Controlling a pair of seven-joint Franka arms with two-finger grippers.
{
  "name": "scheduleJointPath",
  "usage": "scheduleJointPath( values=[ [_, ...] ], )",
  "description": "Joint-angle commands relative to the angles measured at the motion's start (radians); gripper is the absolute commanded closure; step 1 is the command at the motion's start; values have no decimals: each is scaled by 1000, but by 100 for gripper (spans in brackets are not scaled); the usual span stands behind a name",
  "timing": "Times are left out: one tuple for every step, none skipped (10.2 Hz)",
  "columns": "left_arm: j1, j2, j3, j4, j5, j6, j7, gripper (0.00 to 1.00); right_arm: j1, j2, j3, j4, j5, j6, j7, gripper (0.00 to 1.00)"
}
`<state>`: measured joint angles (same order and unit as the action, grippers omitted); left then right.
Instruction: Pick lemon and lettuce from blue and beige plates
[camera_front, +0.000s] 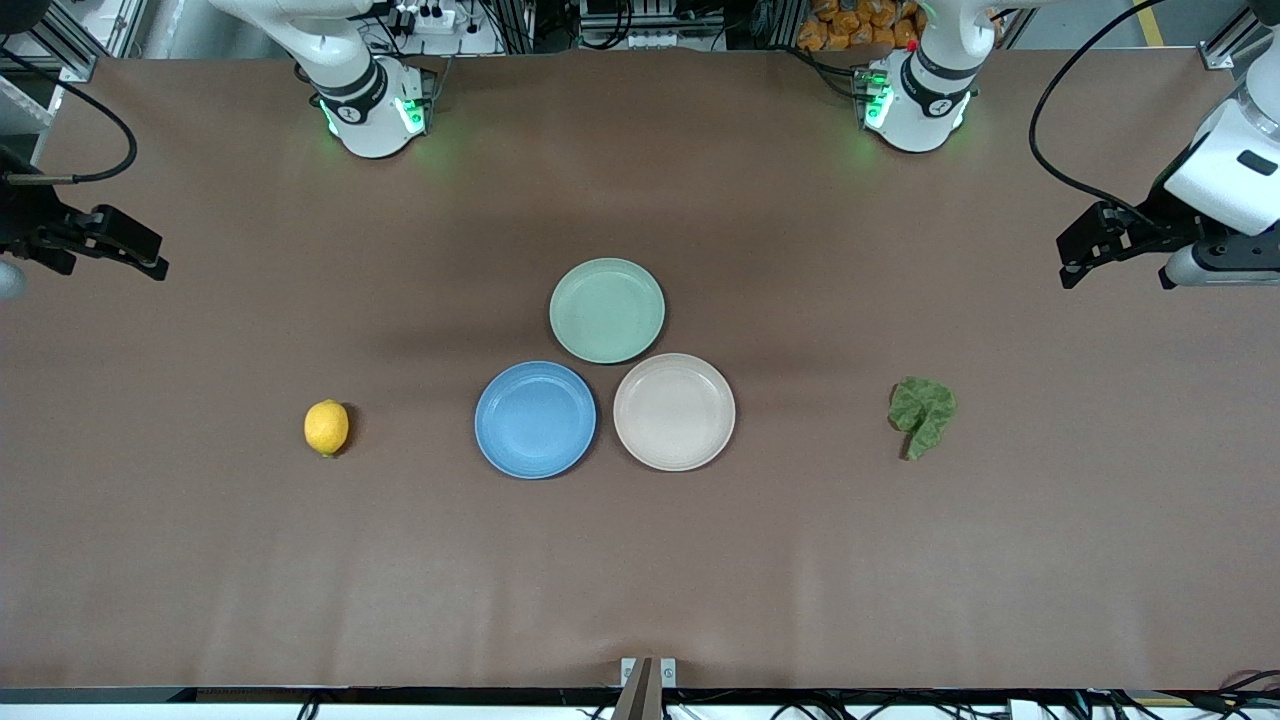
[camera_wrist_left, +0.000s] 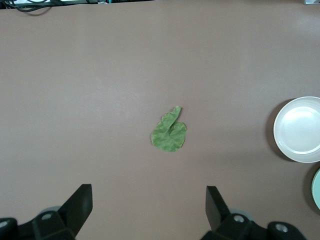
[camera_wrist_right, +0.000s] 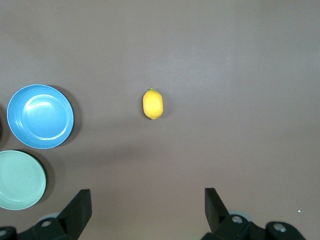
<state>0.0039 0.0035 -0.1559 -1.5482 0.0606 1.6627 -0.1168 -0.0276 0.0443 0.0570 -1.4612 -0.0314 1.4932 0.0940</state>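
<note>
Nearest the front camera lie the lemon (camera_front: 327, 428) and the lettuce (camera_front: 922, 414), both directly on the brown table (camera_front: 640, 560), not on any plate. The lemon sits toward the right arm's end of the table, well apart from the blue plate (camera_front: 535, 419). The lettuce, a crumpled green leaf, sits toward the left arm's end, well apart from the beige plate (camera_front: 674, 411).

The blue and beige plates stand side by side at the middle of the table, rims nearly touching; whether they actually meet is hard to tell from this height. Both plates are bare. Just farther from the camera, nestled between them, is a green plate (camera_front: 607, 310), also bare, its rim close against both.

Farther up, the two grippers hang at the table's ends. The right gripper (camera_front: 150, 262) hovers over bare table at the right arm's end, and its wrist view shows its fingers (camera_wrist_right: 77, 209) spread wide apart, with the lemon (camera_wrist_right: 153, 104) and blue plate (camera_wrist_right: 40, 116) below. The left gripper (camera_front: 1075, 268) hovers over bare table at the left arm's end; its fingers (camera_wrist_left: 80, 202) are likewise wide apart, holding nothing, with the lettuce (camera_wrist_left: 169, 133) and the beige plate (camera_wrist_left: 298, 129) in sight on the table.
</note>
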Motion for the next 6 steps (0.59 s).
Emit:
scheduleJointPath(
  values=[
    [16, -8, 4, -7, -28, -18, -7, 0, 3, -40, 4, -47, -19, 22, 21, 0],
    [16, -5, 4, -9, -31, -26, -7, 0, 3, -40, 6, -47, -19, 24, 21, 0],
    [18, -4, 3, -6, -34, -46, -6, 0, 3, -37, 4, -45, -19, 36, 21, 0],
    [18, 3, 4, -4, -68, -63, -4, 0, 0, -37, 4, -45, -19, 39, 19, 0],
    [19, 4, 7, -4, -103, -87, -6, 0, 0, -35, 4, -45, -19, 41, 19, 0],
    [21, 6, 10, -4, -93, -89, 0, 0, 2, -35, 3, -45, -19, 44, 19, 0]
  ],
)
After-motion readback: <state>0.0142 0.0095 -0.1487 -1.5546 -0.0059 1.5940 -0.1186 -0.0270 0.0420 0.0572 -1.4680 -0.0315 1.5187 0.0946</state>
